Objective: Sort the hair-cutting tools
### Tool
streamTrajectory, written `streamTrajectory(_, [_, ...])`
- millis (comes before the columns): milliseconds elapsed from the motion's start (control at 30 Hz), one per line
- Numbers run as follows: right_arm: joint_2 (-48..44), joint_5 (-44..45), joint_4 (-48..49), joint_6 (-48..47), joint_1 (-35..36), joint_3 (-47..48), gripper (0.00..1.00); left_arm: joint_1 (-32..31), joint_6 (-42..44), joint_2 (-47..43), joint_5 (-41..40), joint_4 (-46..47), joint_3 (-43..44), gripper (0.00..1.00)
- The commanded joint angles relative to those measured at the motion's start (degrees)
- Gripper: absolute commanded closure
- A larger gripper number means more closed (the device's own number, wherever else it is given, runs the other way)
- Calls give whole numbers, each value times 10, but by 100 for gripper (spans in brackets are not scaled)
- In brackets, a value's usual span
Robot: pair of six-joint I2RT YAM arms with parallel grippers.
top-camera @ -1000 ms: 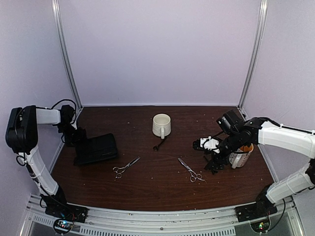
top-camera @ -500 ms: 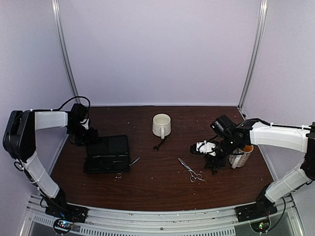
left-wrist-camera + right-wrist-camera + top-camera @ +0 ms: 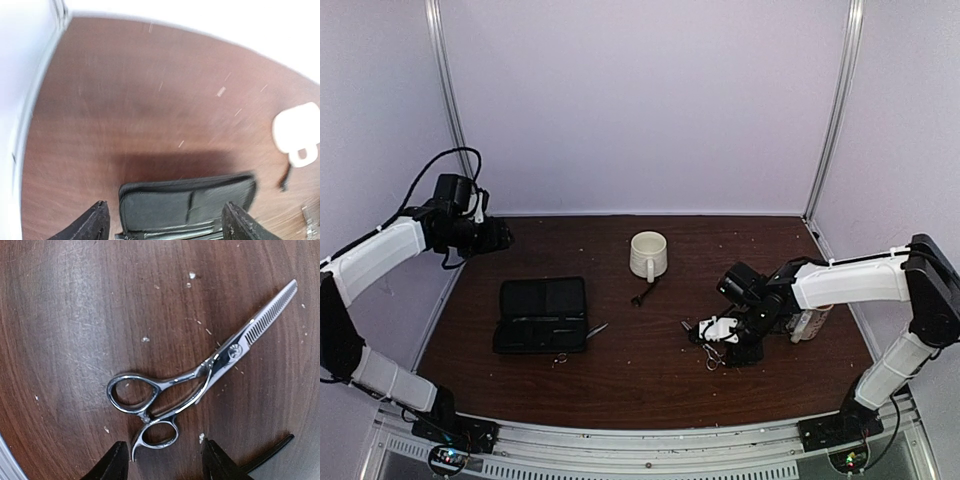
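Scissors (image 3: 220, 362) flat, rings between your right gripper (image 3: 165, 462) and its parted jaws, newly arrived over them; left gripper (image 3: 164, 217) parted, risen off case (image 3: 200, 200).

Pale lilac walls (image 3: 640, 100) stand behind and beside the dark wooden table (image 3: 620, 390), slim metal posts (image 3: 450, 110) apparently at its far corners.

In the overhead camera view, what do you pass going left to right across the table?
black case → white mug → right gripper → second mug
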Motion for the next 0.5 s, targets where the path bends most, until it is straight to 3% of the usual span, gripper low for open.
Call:
streamTrajectory(0, [25,20,10,13,10,1,48,-2,7,-46,-2,28,19,20])
streamTrajectory(233, [45,68,14,24,2,19,53,-3,-24,-71,15,70,8,22])
streamTrajectory(467, [62,107,6,29,-68,58,62,-23,-18,-66,29,84,4,23])
